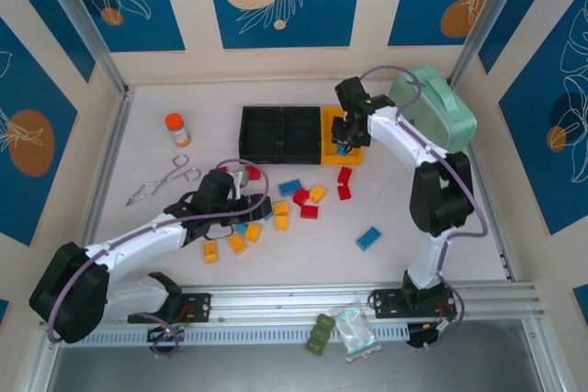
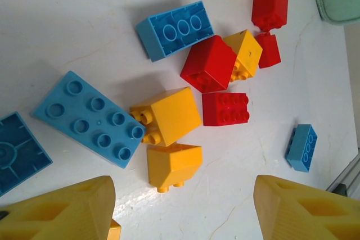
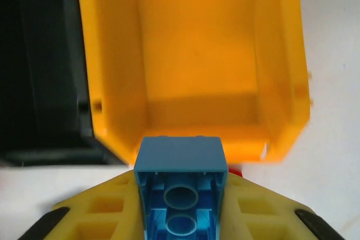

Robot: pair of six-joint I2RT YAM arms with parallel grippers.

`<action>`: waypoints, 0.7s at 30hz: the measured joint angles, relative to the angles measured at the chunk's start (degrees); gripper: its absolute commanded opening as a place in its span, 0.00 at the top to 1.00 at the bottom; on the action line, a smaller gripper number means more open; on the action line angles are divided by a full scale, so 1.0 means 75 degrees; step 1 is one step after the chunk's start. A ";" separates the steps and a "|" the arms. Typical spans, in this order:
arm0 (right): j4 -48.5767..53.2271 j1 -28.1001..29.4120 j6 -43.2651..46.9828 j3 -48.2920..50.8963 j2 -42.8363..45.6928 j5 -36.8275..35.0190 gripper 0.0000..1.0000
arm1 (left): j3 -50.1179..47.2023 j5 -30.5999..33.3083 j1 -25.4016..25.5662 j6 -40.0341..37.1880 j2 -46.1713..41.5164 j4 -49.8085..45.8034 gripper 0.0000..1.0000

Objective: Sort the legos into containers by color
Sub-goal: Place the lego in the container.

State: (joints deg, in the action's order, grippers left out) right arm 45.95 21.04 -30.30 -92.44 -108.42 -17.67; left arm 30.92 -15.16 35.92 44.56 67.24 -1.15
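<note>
Blue lego (image 3: 180, 164) in R gripper (image 3: 181, 206)

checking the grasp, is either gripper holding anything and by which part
The right gripper pinches a blue lego by its opposite side walls, hollow underside facing the wrist. The left gripper is open and holds nothing.

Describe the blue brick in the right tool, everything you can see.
The blue brick is a glossy, light blue plastic lego, turned so its hollow underside with two round tubes faces the wrist camera. The right tool is shut on it, yellow fingers pressing its two sides. It sits at the yellow bin's front lip, not yet inside.
</note>
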 measured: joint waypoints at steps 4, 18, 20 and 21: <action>0.0082 -0.0128 0.0090 -0.0944 -0.0915 -0.0023 0.73 | 0.0003 0.0058 0.0087 0.0000 0.0020 0.0009 0.34; 0.0662 -0.0256 0.0216 -0.2448 -0.2611 -0.0227 0.66 | 0.0003 0.0259 0.0245 0.0003 0.0079 0.0006 0.34; 0.0723 -0.0256 0.0219 -0.2448 -0.2664 -0.0230 0.62 | 0.0003 0.0259 0.0245 0.0003 0.0128 0.0006 0.34; 0.0772 -0.0256 0.0233 -0.2463 -0.2675 -0.0248 0.60 | 0.0003 0.0262 0.0245 0.0003 0.0149 0.0006 0.34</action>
State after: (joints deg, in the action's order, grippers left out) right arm 51.75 19.11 -28.56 -110.91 -128.49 -19.53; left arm 30.94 -13.19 37.76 44.58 68.36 -1.10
